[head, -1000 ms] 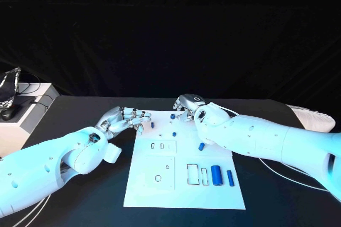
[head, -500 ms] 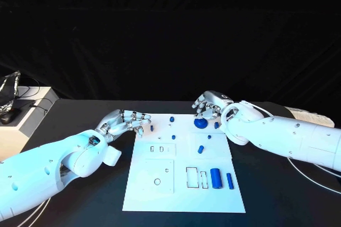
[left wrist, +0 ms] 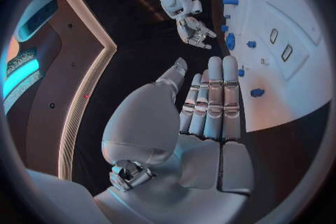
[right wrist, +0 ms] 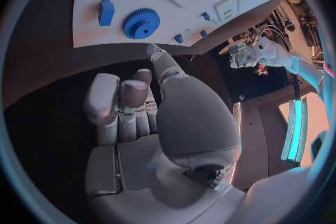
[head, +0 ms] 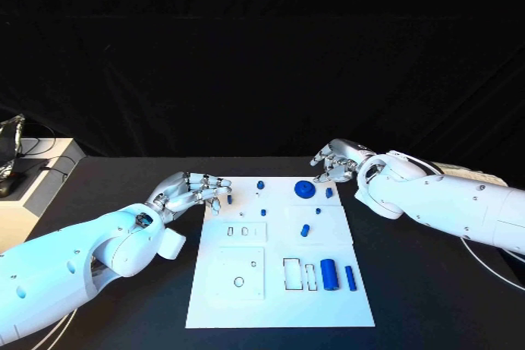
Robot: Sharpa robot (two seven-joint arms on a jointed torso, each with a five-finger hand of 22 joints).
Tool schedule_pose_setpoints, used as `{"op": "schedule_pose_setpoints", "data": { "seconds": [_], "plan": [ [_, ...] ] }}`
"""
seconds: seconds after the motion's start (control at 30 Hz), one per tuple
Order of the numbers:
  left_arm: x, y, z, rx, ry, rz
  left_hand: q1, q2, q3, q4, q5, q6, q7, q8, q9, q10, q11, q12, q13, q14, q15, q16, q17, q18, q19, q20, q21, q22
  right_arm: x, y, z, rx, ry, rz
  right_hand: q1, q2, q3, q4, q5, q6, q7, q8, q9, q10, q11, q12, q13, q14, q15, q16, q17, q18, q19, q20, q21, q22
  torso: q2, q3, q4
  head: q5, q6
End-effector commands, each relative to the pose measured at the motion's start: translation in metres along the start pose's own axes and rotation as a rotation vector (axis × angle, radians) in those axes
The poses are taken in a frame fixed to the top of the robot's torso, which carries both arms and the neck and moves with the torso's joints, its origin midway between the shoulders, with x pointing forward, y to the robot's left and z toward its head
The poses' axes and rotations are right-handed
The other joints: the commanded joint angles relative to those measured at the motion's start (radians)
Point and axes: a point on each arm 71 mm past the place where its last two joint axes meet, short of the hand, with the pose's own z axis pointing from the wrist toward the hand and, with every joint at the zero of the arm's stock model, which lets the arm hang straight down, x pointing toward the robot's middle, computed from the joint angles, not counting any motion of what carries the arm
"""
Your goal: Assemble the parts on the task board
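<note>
The white task board (head: 246, 304) lies in the middle of the black table. On its far part a blue gear (head: 305, 188) lies flat, also seen as the gear (right wrist: 142, 23). Small blue pieces (head: 264, 211) are spread around it. A thick blue cylinder (head: 328, 275) and a thinner blue pin (head: 350, 278) lie near the board's right edge. My right hand (head: 334, 162) hovers just beyond the board's far right corner and holds nothing. My left hand (head: 197, 189) is at the board's far left edge, fingers (left wrist: 213, 95) stretched out, holding nothing, with a small blue piece (head: 227, 200) by its fingertips.
White inset plates with slots (head: 247, 230) and a rectangular cut-out (head: 295, 272) mark the board's near half. A white box with cables (head: 22, 187) stands at the table's far left. My right forearm (head: 460, 202) crosses the table's right side.
My right hand has moved right, off the board's far part, uncovering the blue gear lying there. My left hand has stayed nearly still.
</note>
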Motion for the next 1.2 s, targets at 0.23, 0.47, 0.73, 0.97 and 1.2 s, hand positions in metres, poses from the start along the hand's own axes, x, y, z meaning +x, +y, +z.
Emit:
{"op": "schedule_pose_setpoints", "data": {
  "seconds": [0.23,0.47,0.73,0.97,1.2],
  "plan": [
    [0.003,0.0,0.0,0.008,0.023,-0.007,0.001,0.006,0.0,-0.005,-0.004,-0.006,0.001,0.009,0.0,-0.008,0.003,0.006,-0.001,0.004,0.003,-0.013,-0.01,0.016,0.007,0.006,-0.016,-0.009,0.01,0.0,0.008,0.059,0.081,-0.049,-0.02,0.003,0.0,0.006,-0.018,-0.003,0.008,-0.006,0.0,0.056,-0.016,0.029,0.071,0.026,0.003,0.028,0.117,0.004,0.071,0.005,0.073,0.085,0.001,-0.0032,0.0019,-0.001,-0.005],
    [0.003,0.0,0.0,0.006,0.023,-0.007,0.001,0.006,0.0,-0.005,-0.004,-0.006,0.001,0.009,0.0,-0.008,0.003,0.006,-0.001,0.003,0.003,-0.013,-0.01,0.016,0.007,0.006,-0.016,-0.009,0.019,0.003,0.012,0.081,0.092,-0.068,-0.017,-0.012,0.003,0.032,-0.04,-0.018,0.01,-0.007,0.0,0.049,-0.014,-0.015,0.043,0.027,0.003,0.014,0.118,0.008,0.07,0.007,0.061,0.076,0.002,-0.004,0.003,-0.004,-0.008],
    [0.003,0.001,0.0,0.004,0.024,-0.008,0.001,0.007,0.0,-0.005,-0.004,-0.007,0.002,0.01,0.0,-0.008,0.003,0.007,-0.001,0.003,0.003,-0.014,-0.011,0.016,0.008,0.006,-0.018,-0.009,0.031,0.008,0.014,0.091,0.124,-0.083,-0.02,-0.02,0.004,0.064,-0.05,-0.023,0.012,-0.007,0.0,0.055,-0.01,0.038,0.091,0.03,0.007,0.036,0.154,0.004,0.072,0.01,0.098,0.089,0.001,-0.0036,0.0027,-0.006,-0.014],
    [0.003,0.002,0.0,0.002,0.024,-0.008,0.001,0.007,0.0,-0.005,-0.004,-0.007,0.002,0.01,0.0,-0.008,0.003,0.007,-0.001,0.003,0.003,-0.014,-0.011,0.016,0.008,0.006,-0.018,-0.009,0.037,0.012,0.014,0.09,0.139,-0.076,-0.036,-0.024,0.002,0.081,-0.049,-0.023,0.011,-0.006,0.001,0.06,-0.01,0.059,0.107,0.033,0.008,0.055,0.178,0.0,0.073,0.011,0.129,0.102,0.001,-0.0032,0.0028,-0.004,-0.019],
    [0.002,0.002,-0.001,0.0,0.024,-0.008,0.001,0.008,0.0,-0.005,-0.004,-0.007,0.002,0.011,-0.001,-0.008,0.003,0.007,-0.001,0.004,0.003,-0.014,-0.012,0.016,0.01,0.006,-0.02,-0.009,0.039,0.012,0.014,0.096,0.148,-0.072,-0.038,-0.02,0.006,0.087,-0.045,-0.02,0.011,-0.006,0.001,0.061,-0.009,0.067,0.114,0.032,0.009,0.063,0.188,-0.001,0.073,0.012,0.14,0.109,0.0,-0.003,0.0012,-0.004,-0.018]
  ]
}}
